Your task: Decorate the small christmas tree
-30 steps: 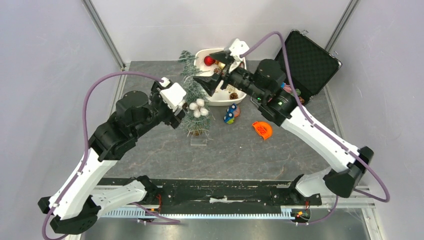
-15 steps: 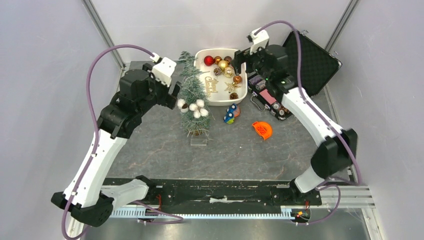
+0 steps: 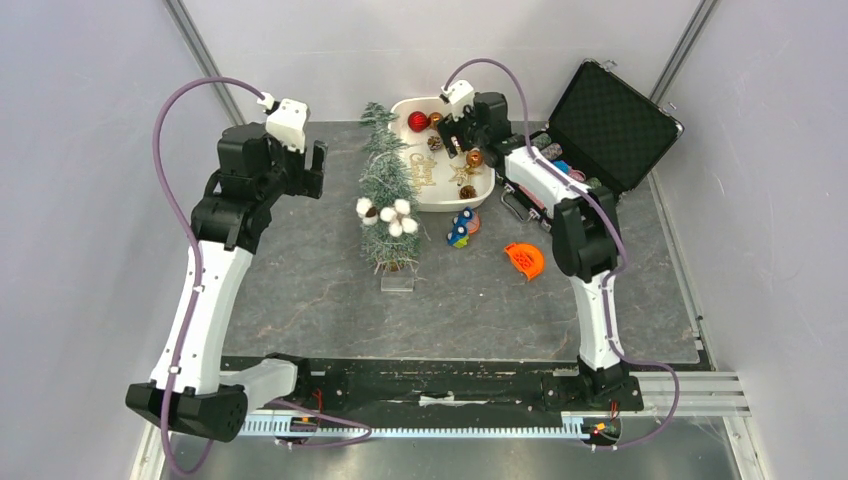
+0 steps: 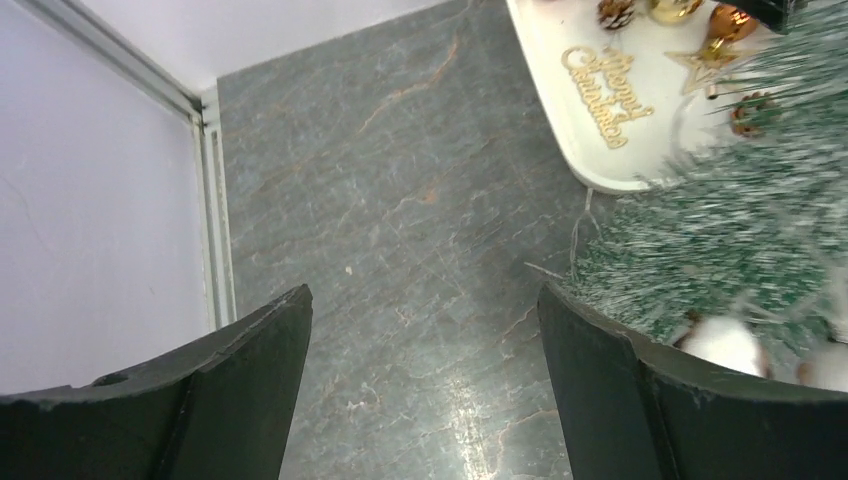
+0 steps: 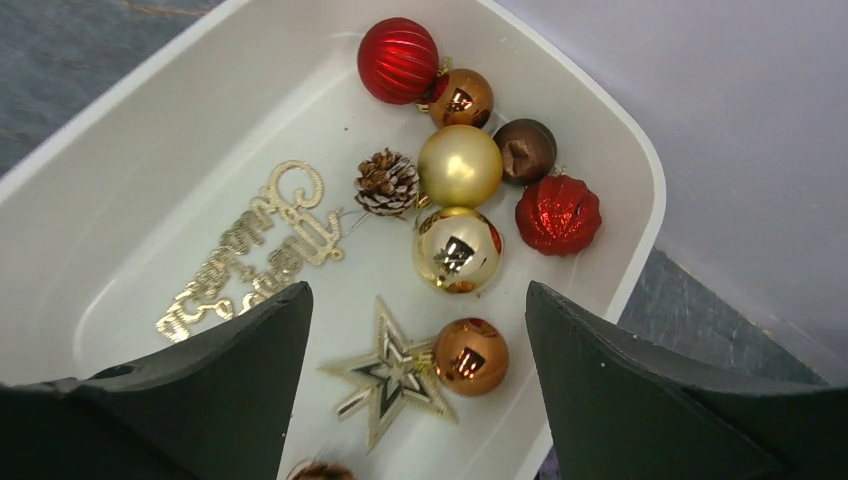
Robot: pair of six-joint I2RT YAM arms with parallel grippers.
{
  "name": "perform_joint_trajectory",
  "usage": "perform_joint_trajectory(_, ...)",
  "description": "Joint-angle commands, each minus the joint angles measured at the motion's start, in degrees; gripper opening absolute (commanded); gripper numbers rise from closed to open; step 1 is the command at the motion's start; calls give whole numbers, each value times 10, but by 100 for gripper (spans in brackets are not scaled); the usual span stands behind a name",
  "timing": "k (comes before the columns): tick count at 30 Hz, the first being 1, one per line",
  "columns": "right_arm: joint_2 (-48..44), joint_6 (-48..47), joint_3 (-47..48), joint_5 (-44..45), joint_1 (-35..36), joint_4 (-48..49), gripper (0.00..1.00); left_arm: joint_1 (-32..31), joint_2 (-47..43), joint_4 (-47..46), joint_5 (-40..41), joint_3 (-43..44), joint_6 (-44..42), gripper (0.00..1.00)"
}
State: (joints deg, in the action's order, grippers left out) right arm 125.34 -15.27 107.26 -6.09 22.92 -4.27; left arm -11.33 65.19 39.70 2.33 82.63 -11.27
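The small christmas tree stands on its clear base mid-table, with white cotton balls on its branches. My left gripper is open, to the left of the tree and apart from it. The left wrist view shows bare table between its jaws and the tree at the right. My right gripper is open above the white tray of ornaments. Below its jaws lie a gold star and a copper ball; nothing is gripped.
The tray also holds red, gold and brown balls, a pinecone and a gold "Merry Christmas" sign. An open black case stands back right. Small blue-green figures and an orange piece lie right of the tree.
My left arm has drawn back left, away from the tree. My right arm has swung down and over the tray, and its jaws have narrowed a little.
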Motion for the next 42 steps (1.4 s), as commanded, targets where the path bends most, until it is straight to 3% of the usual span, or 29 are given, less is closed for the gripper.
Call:
perform_joint_trajectory(1, 67, -78, 60, 15, 0, 58, 80, 38, 14, -35, -43, -26, 22, 88)
perform_joint_trajectory(8, 150, -101, 89, 25, 0, 80, 81, 68, 33, -34, -79, -27, 29, 85)
perform_joint_trajectory(25, 229, -97, 137, 56, 0, 137, 85, 76, 39, -23, -112, -23, 23, 83)
perform_joint_trajectory(32, 235, -97, 134, 55, 0, 141, 77, 78, 39, -21, -117, -21, 22, 82)
perform_joint_trajectory(42, 194, -97, 89, 57, -2, 163, 57, 79, 39, -19, -123, -21, 21, 82)
